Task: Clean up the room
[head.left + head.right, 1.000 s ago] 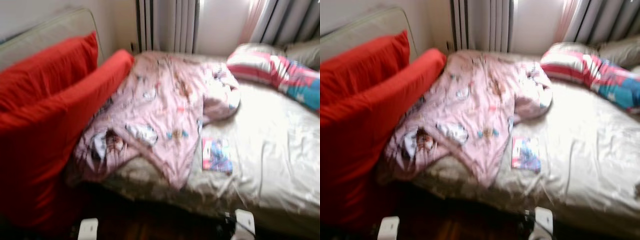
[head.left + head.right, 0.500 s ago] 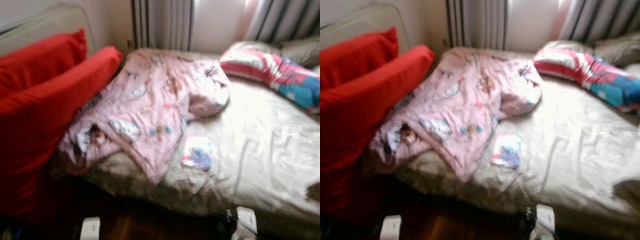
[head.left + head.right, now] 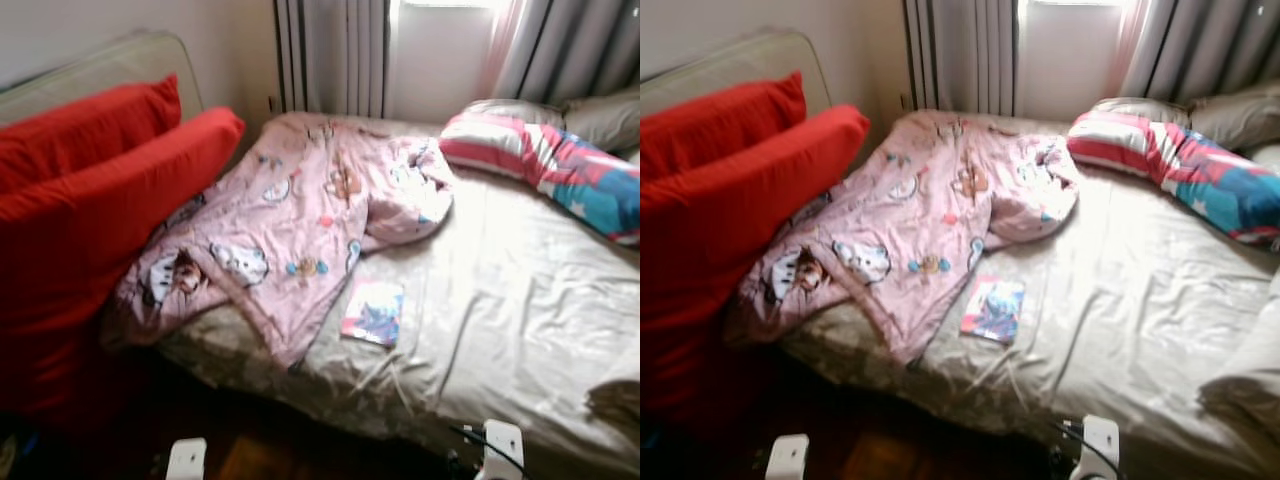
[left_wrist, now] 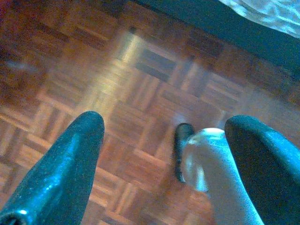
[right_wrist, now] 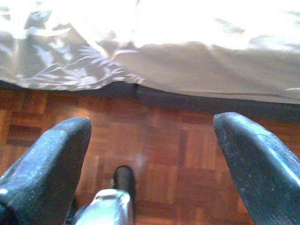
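A crumpled pink patterned blanket lies across the left part of the bed. A small colourful book rests on the beige sheet just right of the blanket's lower edge. A striped red, white and blue pillow lies at the far right. Two big red cushions lean at the bed's left end. My left gripper hangs open above the parquet floor. My right gripper is open too, over the floor beside the bed's hanging sheet.
Grey curtains and a bright window stand behind the bed. A beige headboard rises behind the cushions. A grey pillow sits at the far right corner. Dark wooden floor runs along the bed's near edge.
The camera has shifted and steadied, so the bed now sits further left and lower in view and looks sharper. Nothing on the bed has moved.
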You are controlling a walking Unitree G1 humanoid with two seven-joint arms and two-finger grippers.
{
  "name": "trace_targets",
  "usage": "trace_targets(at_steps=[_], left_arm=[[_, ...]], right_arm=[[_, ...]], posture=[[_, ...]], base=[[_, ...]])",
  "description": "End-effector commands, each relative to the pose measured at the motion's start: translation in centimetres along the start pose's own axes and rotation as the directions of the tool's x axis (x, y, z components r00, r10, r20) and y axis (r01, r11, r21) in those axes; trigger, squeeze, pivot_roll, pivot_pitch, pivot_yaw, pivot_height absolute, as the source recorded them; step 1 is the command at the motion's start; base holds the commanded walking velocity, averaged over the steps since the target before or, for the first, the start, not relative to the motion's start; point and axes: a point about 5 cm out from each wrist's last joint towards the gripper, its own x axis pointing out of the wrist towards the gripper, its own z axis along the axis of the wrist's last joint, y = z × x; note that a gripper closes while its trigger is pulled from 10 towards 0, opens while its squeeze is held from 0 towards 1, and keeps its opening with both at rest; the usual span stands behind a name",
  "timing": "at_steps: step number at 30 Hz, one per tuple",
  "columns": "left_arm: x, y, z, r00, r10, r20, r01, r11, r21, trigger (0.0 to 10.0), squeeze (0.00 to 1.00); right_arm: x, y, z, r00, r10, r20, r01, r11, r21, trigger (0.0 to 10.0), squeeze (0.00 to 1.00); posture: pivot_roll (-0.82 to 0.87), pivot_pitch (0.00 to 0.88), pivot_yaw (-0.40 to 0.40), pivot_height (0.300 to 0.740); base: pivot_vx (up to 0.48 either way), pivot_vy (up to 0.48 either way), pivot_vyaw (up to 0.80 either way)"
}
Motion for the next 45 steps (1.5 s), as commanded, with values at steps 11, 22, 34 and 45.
trace_targets(at_steps=[11, 22, 34, 45], left_arm=[[0.01, 0.18, 0.15, 1.0, 0.002, 0.002, -0.002, 1.0, 0.001, 10.0, 0.0], [0.03, 0.12, 0.24, 1.0, 0.002, 0.004, -0.002, 1.0, 0.001, 10.0, 0.0], [0.04, 0.09, 0.28, 1.0, -0.002, 0.006, 0.002, 1.0, 0.005, 10.0, 0.0], [0.04, 0.12, 0.32, 1.0, -0.003, 0.006, 0.003, 1.0, 0.005, 10.0, 0.0]], right_arm=[[-0.04, 0.33, -0.45, 1.0, 0.002, -0.005, -0.002, 1.0, 0.02, 10.0, 0.0], [-0.03, 0.35, -0.43, 1.0, 0.006, -0.012, -0.005, 1.0, 0.013, 10.0, 0.0], [-0.02, 0.4, -0.45, 1.0, 0.011, -0.017, -0.011, 1.0, 0.012, 10.0, 0.0], [-0.01, 0.42, -0.34, 1.0, 0.006, -0.004, -0.006, 1.0, 0.022, 10.0, 0.0]], posture=[[0.02, 0.0, -0.014, 0.74], [0.02, 0.0, -0.013, 0.74], [0.02, 0.0, -0.011, 0.74], [0.01, 0.0, -0.009, 0.74]], base=[[0.0, -0.275, -0.26], [0.0, -0.274, 0.0], [0.0, -0.274, -0.63], [0.0, -0.275, -0.14]])
